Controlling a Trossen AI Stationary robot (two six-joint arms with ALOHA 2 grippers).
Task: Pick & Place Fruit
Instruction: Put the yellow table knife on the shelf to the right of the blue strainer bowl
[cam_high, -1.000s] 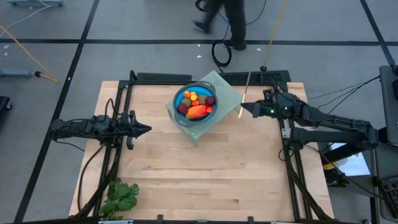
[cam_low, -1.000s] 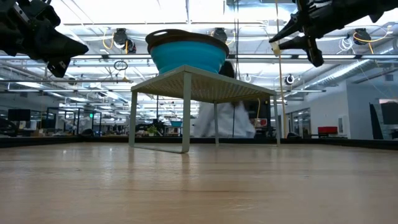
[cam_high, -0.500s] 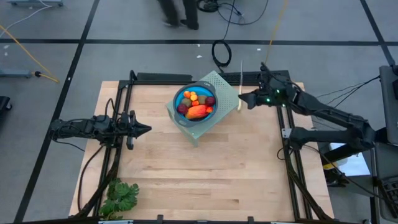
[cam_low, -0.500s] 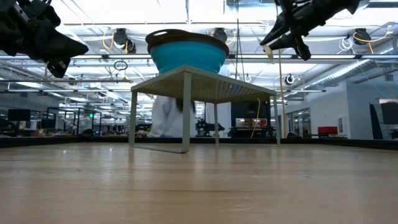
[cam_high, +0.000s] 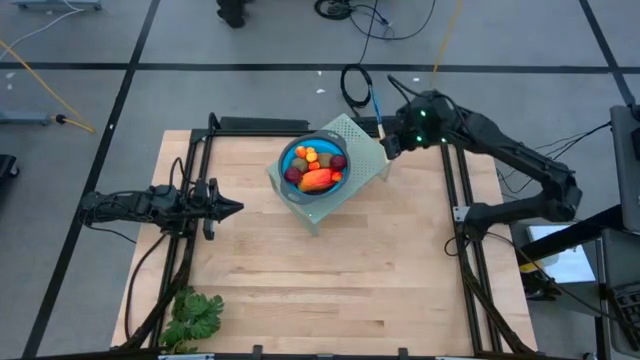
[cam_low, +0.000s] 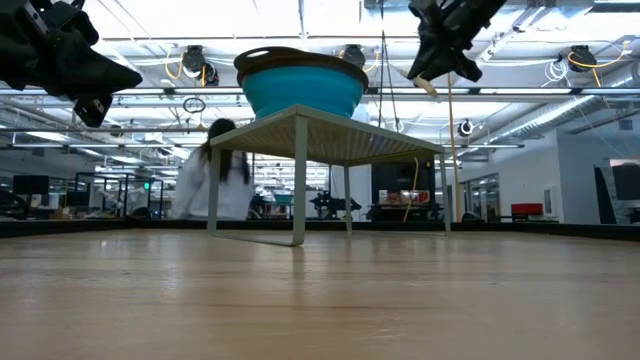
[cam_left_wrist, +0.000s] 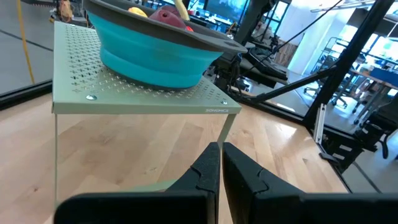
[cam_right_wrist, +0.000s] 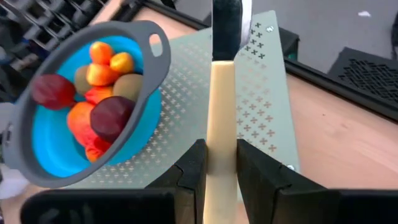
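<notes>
The fruit (cam_high: 314, 168) lies heaped in a blue collapsible colander (cam_high: 287, 160) that stands on a pale green perforated riser (cam_high: 355, 140) near the far middle of the counter (cam_high: 330, 270); in the right wrist view the pile shows dark red balls, a brown-green oval, small orange pieces and a long orange-red piece (cam_right_wrist: 84, 121) low in the bowl. That long piece lies roughly across the bowl, its long axis running left to right in the high view and tilted a little, so a grasp across its narrow width would suit it best. The right gripper (cam_right_wrist: 222, 163) hovers above the riser's far right corner, just beside the colander, its fingers (cam_right_wrist: 190, 168) nearly closed on the cream handle of a slim knife (cam_right_wrist: 221, 134), whose dark blade points away past the riser. As I judge it, the knife has no part in moving fruit, so the step in hand goes well only if it is kept clear of the colander rim and set down flat on bare counter before any fruit is reached for. The left gripper (cam_high: 228, 208) waits above the counter's left side, fingers (cam_left_wrist: 208, 171) pressed together and holding nothing, pointing toward the riser. A green leafy bunch (cam_high: 195, 315) lies at the near left corner
</notes>
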